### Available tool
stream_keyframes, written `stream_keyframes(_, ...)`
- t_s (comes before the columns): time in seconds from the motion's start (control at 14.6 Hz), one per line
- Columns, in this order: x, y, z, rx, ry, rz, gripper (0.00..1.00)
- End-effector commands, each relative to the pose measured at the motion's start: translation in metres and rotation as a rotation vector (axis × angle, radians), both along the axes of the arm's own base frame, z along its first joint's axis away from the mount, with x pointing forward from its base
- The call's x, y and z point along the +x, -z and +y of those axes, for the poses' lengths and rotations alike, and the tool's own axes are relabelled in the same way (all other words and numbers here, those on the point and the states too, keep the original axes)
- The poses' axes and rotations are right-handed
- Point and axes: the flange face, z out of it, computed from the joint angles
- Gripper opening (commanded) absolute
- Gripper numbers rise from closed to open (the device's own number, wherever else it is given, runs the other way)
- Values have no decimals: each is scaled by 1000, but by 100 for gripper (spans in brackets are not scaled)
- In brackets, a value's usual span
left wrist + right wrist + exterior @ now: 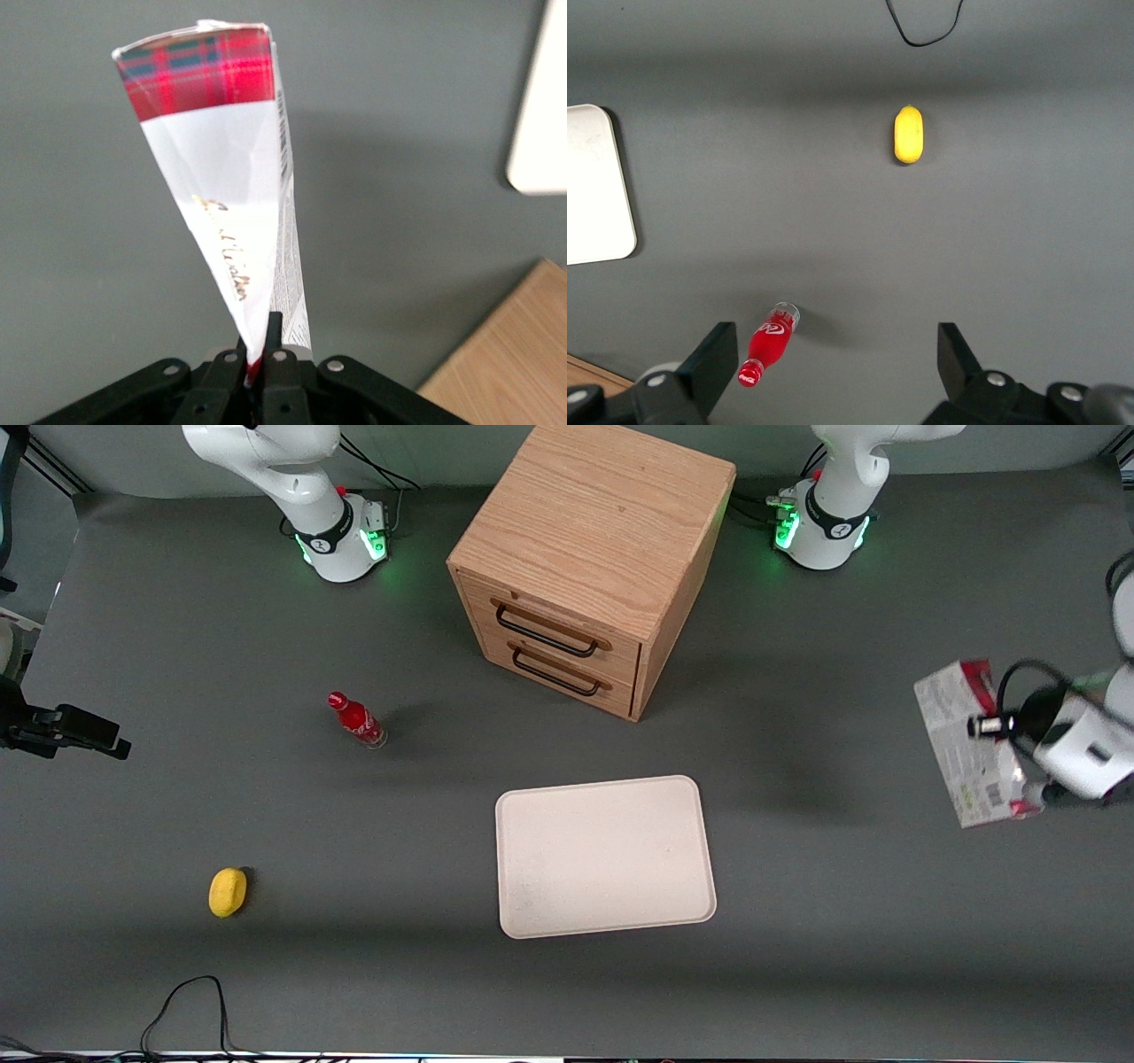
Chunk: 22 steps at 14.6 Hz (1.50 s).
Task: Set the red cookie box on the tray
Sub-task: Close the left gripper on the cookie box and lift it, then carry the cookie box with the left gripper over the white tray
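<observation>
The red cookie box [966, 753] hangs in the air at the working arm's end of the table, its grey-white printed side facing the front camera. My gripper [1019, 766] is shut on one end of the box. In the left wrist view the box [226, 177] stretches away from my gripper [259, 350], white with a red tartan band at its outer end, pinched between the fingers [274, 336]. The cream-white tray [605, 856] lies flat on the grey table near the middle, with nothing on it. A corner of the tray [540, 133] shows in the left wrist view too.
A wooden two-drawer cabinet [589, 567] stands farther from the front camera than the tray, and a corner of the cabinet [509, 354] shows in the left wrist view. A small red bottle [356, 720] and a yellow lemon-like object [228, 891] sit toward the parked arm's end.
</observation>
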Motion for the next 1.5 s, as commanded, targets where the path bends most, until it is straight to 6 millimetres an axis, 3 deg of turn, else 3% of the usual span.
stream_keyframes(0.0, -51, -56, -12, 21, -9, -12, 0)
stream_keyframes(0.2, -77, -80, -18, 13, 5, -28, 0)
stream_keyframes(0.34, -80, -81, -28, 18, 10, -31, 0)
stream_keyframes(0.48, -74, -75, -63, 41, -15, -40, 0)
stream_keyframes(0.61, -57, -58, -114, 54, -40, -65, 0)
stream_keyframes(1.09, 60, 44, -299, -47, -183, -48, 0)
stream_keyframes(1.23, 81, 79, -332, -54, -155, -119, 0)
stream_keyframes(1.3, 82, 100, -353, -46, -128, -159, 0)
stream_keyframes(1.43, 86, 149, -370, -1, -83, -195, 0)
